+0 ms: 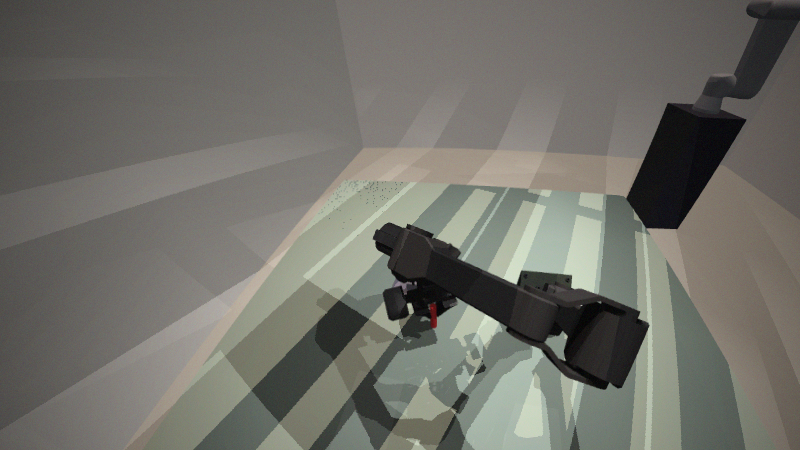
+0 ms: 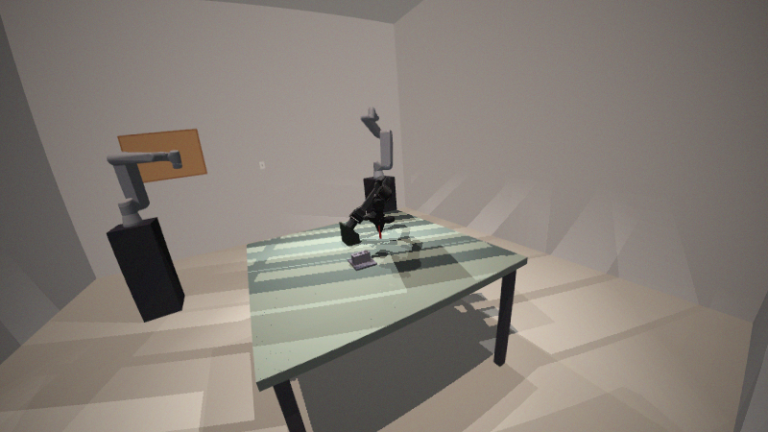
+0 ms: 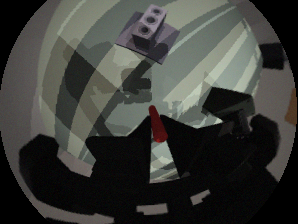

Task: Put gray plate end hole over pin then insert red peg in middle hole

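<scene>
My gripper point(image 1: 427, 308) point(image 2: 378, 227) point(image 3: 154, 117) is shut on the red peg point(image 1: 434, 315) point(image 2: 379, 232) point(image 3: 157, 127). It holds the peg upright, tip down, a little above the striped table point(image 1: 335, 251) point(image 2: 322, 311) point(image 3: 80, 23). The gray plate point(image 2: 362, 256) point(image 3: 149, 23) lies on the lavender base point(image 2: 363, 263) point(image 3: 166, 50), its holes facing up. In the wrist view the plate and base sit ahead of the peg, apart from it. In the top view the arm hides nearly all of the base.
A black pedestal with a gray arm point(image 1: 682, 162) point(image 2: 378, 187) stands off the table's far corner. A second such pedestal point(image 2: 145, 268) stands on the floor to the left, and an orange board point(image 2: 160, 153) hangs on the wall. The arm's own mount point(image 1: 545, 279) is on the table.
</scene>
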